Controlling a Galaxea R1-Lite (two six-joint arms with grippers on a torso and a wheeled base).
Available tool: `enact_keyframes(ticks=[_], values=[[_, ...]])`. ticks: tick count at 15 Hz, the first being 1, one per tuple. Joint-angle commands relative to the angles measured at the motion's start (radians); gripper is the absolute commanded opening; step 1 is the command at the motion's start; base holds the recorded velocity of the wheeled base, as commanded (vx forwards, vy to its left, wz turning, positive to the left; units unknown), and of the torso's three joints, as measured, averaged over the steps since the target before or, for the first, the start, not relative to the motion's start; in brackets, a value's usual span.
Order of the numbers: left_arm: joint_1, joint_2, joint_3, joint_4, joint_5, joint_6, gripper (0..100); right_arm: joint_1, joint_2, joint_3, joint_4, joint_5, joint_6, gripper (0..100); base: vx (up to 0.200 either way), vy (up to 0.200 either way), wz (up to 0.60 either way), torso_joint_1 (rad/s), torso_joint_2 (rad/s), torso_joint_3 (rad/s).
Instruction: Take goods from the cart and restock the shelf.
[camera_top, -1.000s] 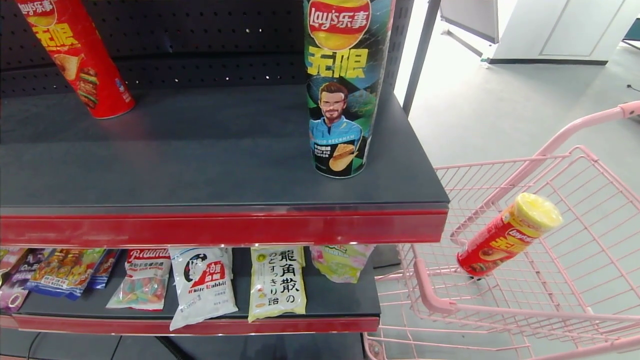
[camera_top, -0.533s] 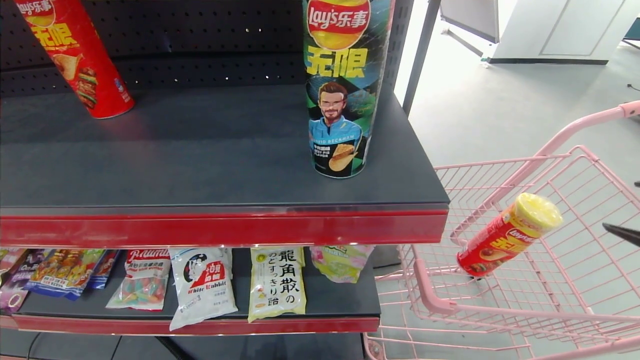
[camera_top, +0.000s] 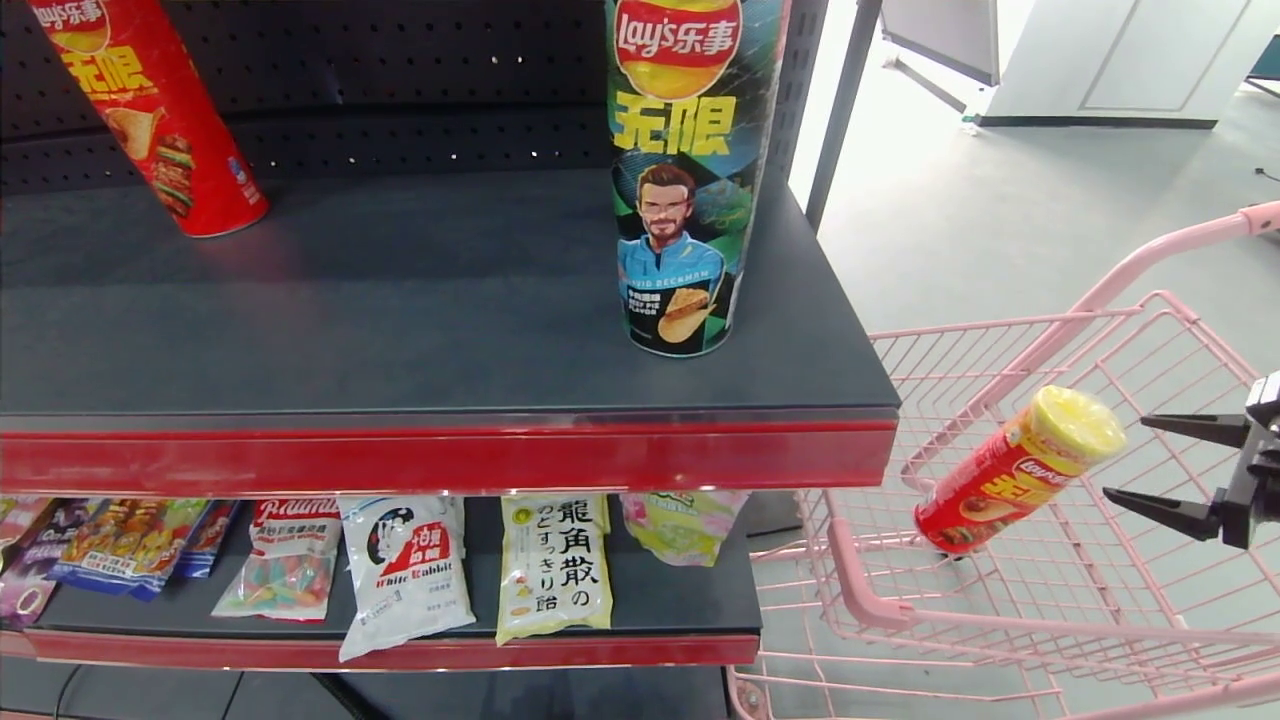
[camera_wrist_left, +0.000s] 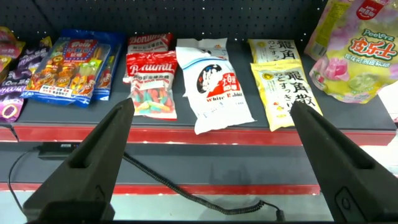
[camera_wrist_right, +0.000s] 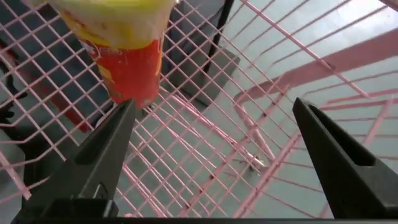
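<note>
Inside the pink cart (camera_top: 852, 580) the red chip can (camera_top: 1000, 480) lies tilted, yellow lid (camera_top: 1078, 420) uppermost.
Right tool (camera_top: 1125, 456) hovers just beside the lid, jaws wide apart and empty; best to centre them around the can's upper body, close squarely, then lift clear of the wires toward the shelf (camera_top: 400, 330).

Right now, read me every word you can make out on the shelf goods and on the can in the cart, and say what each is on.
"Lay's 乐事", "无限": green chip can, upper shelf.
"无限": red chip can, same shelf.
"White Rabbit": white bag, lower shelf.
"龍角散の", "のどすっきり飴": yellow bag.
"Lay's", "无限": yellow-lidded can in the cart.
Too blurred or small: red-topped candy bag, pink-green pouch, the cans' fine print.
</note>
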Motion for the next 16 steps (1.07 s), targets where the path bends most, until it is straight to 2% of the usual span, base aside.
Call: enact_keyframes(ticks=[1, 3, 13, 14, 16], values=[[0.0, 0.0, 0.0, 0.0, 0.0, -0.001, 100, 0.059, 0.038, -0.012, 0.002, 0.0, 0.006, 100, 0.0, 0.0, 0.0, 0.0, 0.0, 0.0], [0.0, 0.0, 0.0, 0.0, 0.0, -0.001, 100, 0.127, 0.061, -0.014, 0.0, 0.003, 0.032, 100, 0.0, 0.0, 0.0, 0.0, 0.0, 0.0], [0.0, 0.0, 0.0, 0.0, 0.0, -0.001, 100, 0.331, 0.067, -0.035, -0.012, 0.017, 0.092, 100, 0.0, 0.0, 0.0, 0.0, 0.0, 0.0], [0.0, 0.0, 0.0, 0.0, 0.0, -0.001, 100, 0.334, 0.066, -0.034, -0.012, 0.017, 0.089, 0, 0.0, 0.0, 0.0, 0.0, 0.0, 0.0], [0.0, 0.002, 0.0, 0.0, 0.0, -0.001, 100, 0.334, 0.05, -0.034, -0.012, 0.017, 0.084, 0, 0.0, 0.0, 0.0, 0.0, 0.0, 0.0]])
